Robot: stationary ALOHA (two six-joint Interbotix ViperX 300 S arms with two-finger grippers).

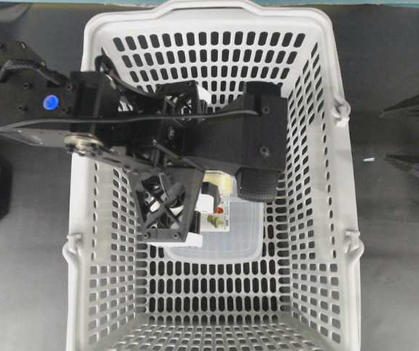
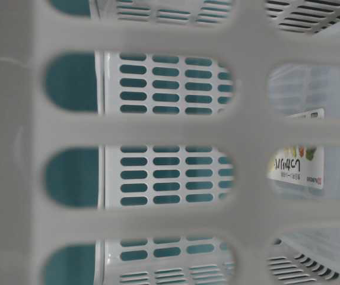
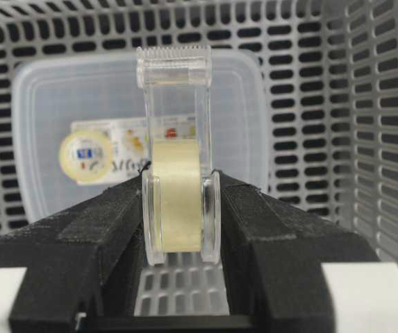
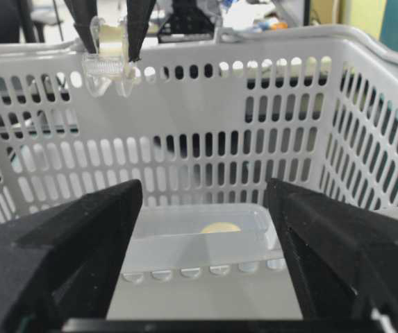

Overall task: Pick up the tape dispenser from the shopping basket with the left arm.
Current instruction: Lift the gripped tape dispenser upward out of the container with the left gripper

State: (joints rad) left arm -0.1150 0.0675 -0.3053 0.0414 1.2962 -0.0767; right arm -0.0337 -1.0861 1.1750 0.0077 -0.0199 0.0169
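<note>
One light-grey shopping basket (image 1: 326,219) with slotted walls fills the middle of the bench (image 1: 395,256), and on the basket's floor lies a translucent lidded plastic container (image 3: 46,125) bearing a printed label (image 3: 126,142) and a round yellow sticker (image 3: 85,156). Nothing else on the basket's floor can be made out. The tape dispenser (image 3: 178,187), a clear plastic holder with a pale roll of tape and a toothed cutting edge at its far end, is off the basket's floor: in the right wrist view it hangs at about the height of the basket's rim, over the middle of the basket. The left claw (image 3: 180,208) is closed on it, its black padded fingers (image 3: 112,218) pressing the two flat sides of the roll's housing, with the dispenser standing edge-on between them. The left arm (image 1: 121,121) reaches over the basket's left wall from the left, wrist bent downward above the container. The right claw (image 4: 205,243) stands wide open and holds nothing, levelled at the basket's near wall from outside, in line with the container.
</note>
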